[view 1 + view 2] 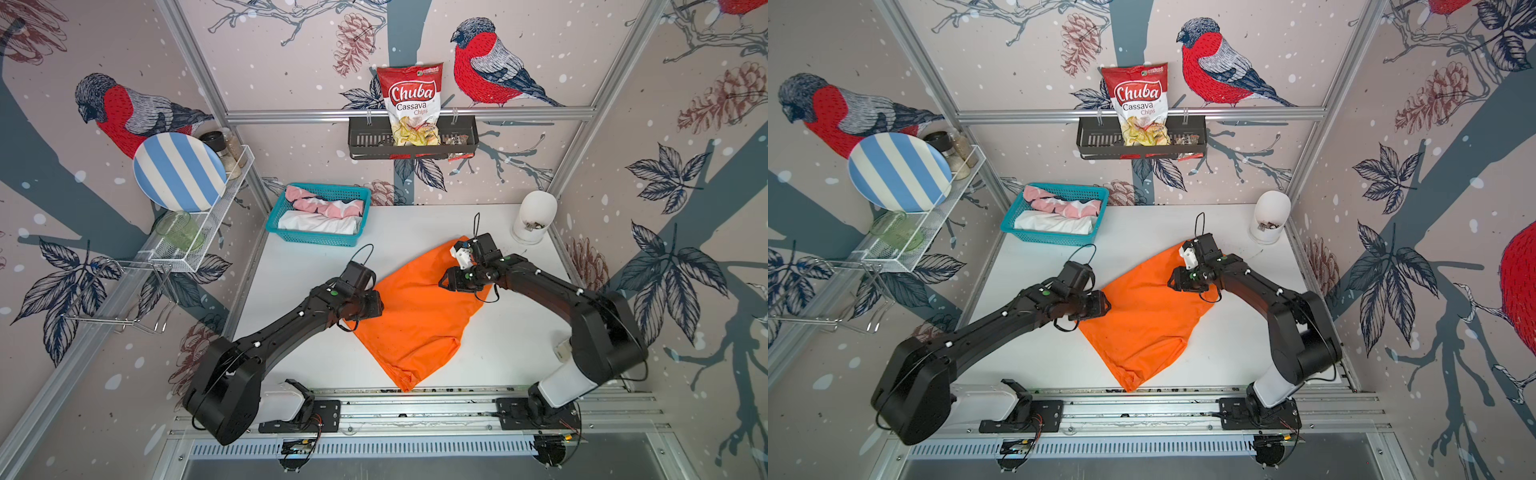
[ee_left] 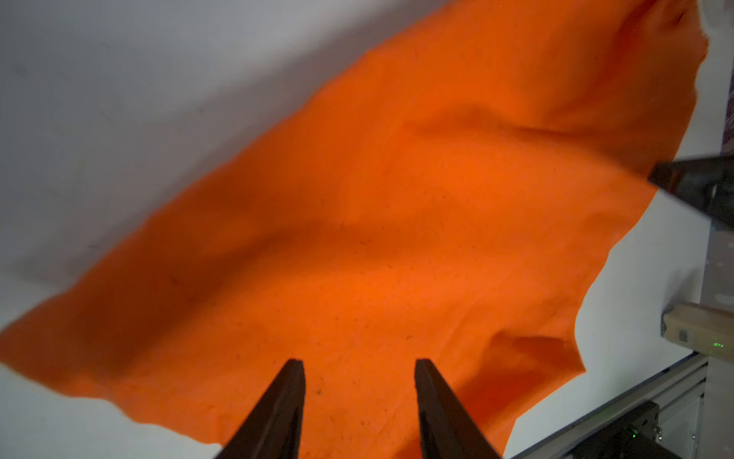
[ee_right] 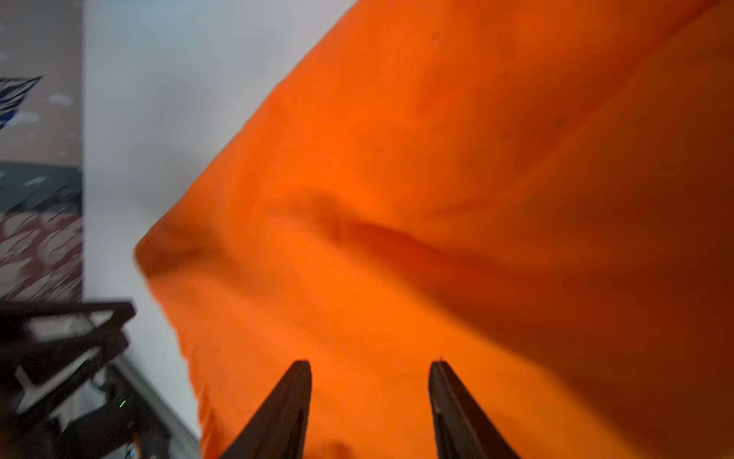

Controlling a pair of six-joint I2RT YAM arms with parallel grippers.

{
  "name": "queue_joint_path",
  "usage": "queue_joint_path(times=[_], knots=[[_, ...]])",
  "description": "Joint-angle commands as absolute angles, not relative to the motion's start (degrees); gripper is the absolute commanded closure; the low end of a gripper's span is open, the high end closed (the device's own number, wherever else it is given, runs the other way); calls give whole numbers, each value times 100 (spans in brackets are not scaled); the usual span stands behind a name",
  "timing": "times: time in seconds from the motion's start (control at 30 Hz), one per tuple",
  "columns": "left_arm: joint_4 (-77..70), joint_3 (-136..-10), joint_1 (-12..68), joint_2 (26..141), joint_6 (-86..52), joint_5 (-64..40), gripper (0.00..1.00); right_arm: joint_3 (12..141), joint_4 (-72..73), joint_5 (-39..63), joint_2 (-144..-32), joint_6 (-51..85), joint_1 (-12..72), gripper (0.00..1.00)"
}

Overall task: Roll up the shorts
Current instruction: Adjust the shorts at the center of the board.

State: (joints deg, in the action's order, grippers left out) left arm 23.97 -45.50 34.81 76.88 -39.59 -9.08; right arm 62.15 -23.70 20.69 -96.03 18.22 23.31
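The orange shorts (image 1: 419,320) (image 1: 1142,324) lie spread flat on the white table, one corner pointing at the front rail. My left gripper (image 1: 379,306) hovers over their left edge. In the left wrist view it (image 2: 359,361) is open, with only orange cloth (image 2: 397,198) below the gap. My right gripper (image 1: 442,283) is over the far right part of the shorts. Its wrist view also shows it (image 3: 369,362) open above the fabric (image 3: 437,198), holding nothing. The pink printed shorts (image 1: 320,203) and the white shorts (image 1: 316,224) lie rolled in the teal basket (image 1: 316,242).
A white domed container (image 1: 536,216) stands at the table's back right corner. A wire rack with a striped plate (image 1: 178,172) hangs on the left wall. On the back wall a dark shelf holds a chips bag (image 1: 411,104). A metal rail (image 1: 415,401) edges the front.
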Motion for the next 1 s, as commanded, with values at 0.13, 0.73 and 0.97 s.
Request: queue_joint_path(times=[0.13,0.73,0.97], knots=[[1356,-4100,3741,8300,-4392,-946,51,6731,-2410,1106,-10702,1452,1641,54],[2184,-9612,2829,13266,-2647,-1256,52,3412,-1672,1478,-8170,3290,2972,56],[3085,-13182,2885,14840,-2291,-1724,51,3563,-570,2930,-7376,4258,4344,60]])
